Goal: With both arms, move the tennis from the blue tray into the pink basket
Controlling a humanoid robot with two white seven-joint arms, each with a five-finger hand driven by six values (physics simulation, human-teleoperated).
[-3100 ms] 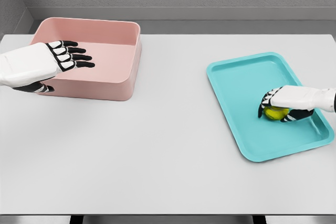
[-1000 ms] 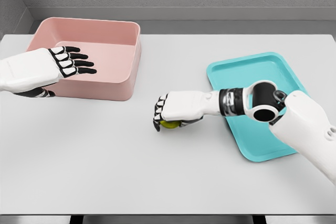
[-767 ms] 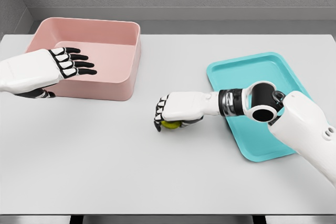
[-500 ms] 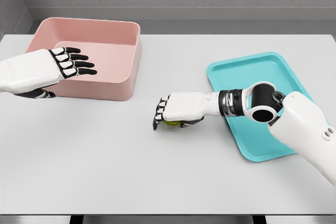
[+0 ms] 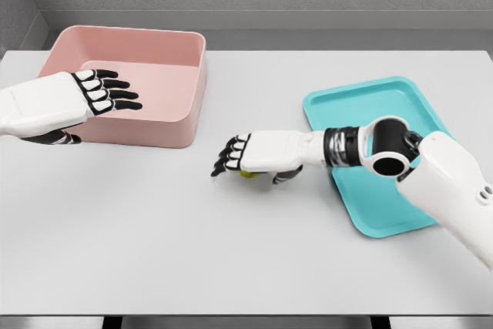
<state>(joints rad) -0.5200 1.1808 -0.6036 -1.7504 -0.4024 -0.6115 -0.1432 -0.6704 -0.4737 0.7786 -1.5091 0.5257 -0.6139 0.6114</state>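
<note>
Releasing: white five-finger right hand point(image 5: 248, 156), fingers now spreading away from the small yellow-green tennis ball point(image 5: 247, 172) after clasping it half a second ago. Resting on the pale grey bench point(image 5: 231, 252), ball peeking out under the palm, roughly midway between the shallow turquoise-blue plastic tray point(image 5: 362, 113) and the deep pink rectangular basket point(image 5: 189, 75), well apart from both. Hovering flat over the basket's near-left rim, holding nothing: white left hand point(image 5: 96, 92), fingers extended, unmoved. Reading as a mid-bench handover point, ball left for the left arm to collect.
</note>
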